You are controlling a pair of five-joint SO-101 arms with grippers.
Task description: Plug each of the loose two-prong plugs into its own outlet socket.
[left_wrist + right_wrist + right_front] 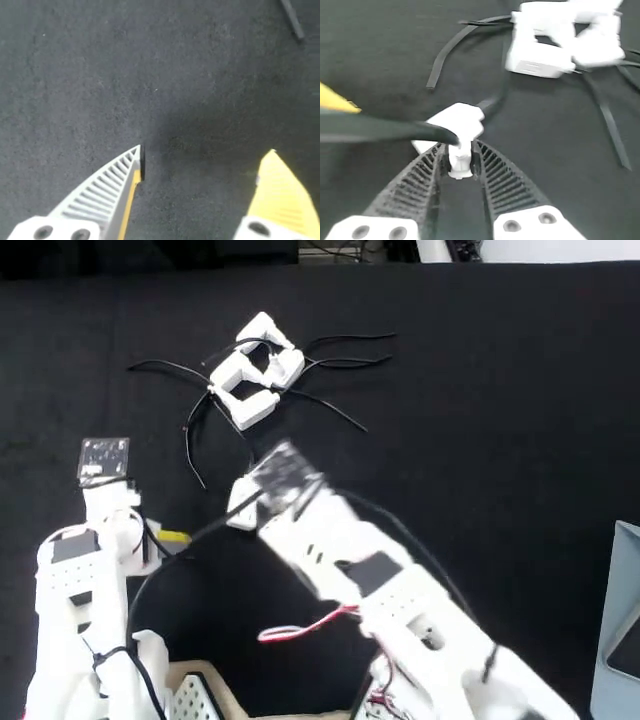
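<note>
Right gripper (460,150) is being held closed on a white plug (456,124), just left of centre in the high view. Light, hard and smooth, the plug is likely best pinched across its flat sides. Sockets (255,370) are lying clustered upper centre-left. Left gripper (200,165) is being held open over black cloth (100,75), lower left.
</note>
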